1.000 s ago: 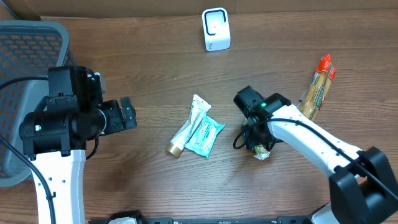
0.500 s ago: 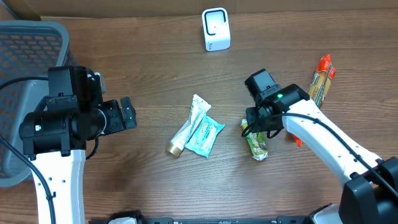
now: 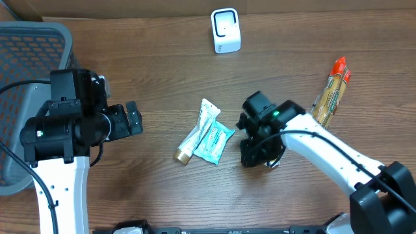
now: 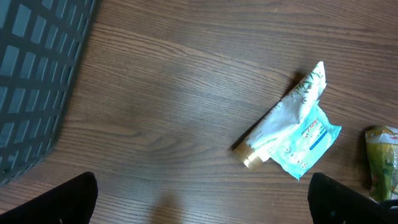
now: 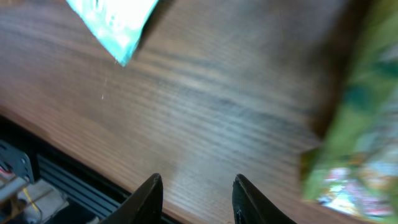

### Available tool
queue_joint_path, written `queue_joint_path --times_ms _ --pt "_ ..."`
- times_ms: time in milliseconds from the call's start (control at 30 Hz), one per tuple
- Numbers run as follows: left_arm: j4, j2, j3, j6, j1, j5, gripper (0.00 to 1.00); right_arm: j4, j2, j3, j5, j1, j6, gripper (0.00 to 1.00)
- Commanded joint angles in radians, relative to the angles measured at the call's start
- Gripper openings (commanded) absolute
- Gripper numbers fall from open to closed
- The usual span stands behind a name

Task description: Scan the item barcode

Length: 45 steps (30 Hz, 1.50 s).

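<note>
While left gripper (image 4: pixel 205 190) and right gripper (image 5: pixel 197 182) are standing released and empty, the right is seemingly needing recentring over the green packet (image 5: pixel 354 124) before clenching.

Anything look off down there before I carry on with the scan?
The right gripper has nothing between its jaws: the green packet lies off to one side of them, ungripped. The white tube and teal pouch also lie overlapping.

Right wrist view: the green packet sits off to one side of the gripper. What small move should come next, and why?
Probably slide the right gripper sideways toward the green packet before closing. Its fingers stand apart over bare table with nothing between them, and the packet lies past one finger, at the picture's right edge.
</note>
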<state>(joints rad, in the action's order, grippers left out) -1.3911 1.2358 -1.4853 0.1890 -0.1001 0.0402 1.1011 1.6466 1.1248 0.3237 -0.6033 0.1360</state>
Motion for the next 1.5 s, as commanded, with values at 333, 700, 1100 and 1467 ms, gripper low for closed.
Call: queue_joint_path --times_ms 333,700,1100,1467 --pt "0.003 0.0 -0.01 0.017 -0.003 0.004 1.0 -0.1 -0.001 -0.151 -0.608 0.053 0.395 0.37" --pt "0.003 0.0 -0.01 0.017 -0.003 0.004 0.99 -0.389 -0.001 -0.156 -0.637 0.225 0.194 0.38" --pt "0.003 0.0 -0.01 0.017 -0.003 0.004 1.0 -0.259 -0.026 0.034 -0.221 0.256 0.233 0.68" --pt "0.004 0.0 -0.01 0.017 -0.003 0.004 0.99 -0.396 -0.014 -0.066 -0.108 0.245 0.869 1.0"
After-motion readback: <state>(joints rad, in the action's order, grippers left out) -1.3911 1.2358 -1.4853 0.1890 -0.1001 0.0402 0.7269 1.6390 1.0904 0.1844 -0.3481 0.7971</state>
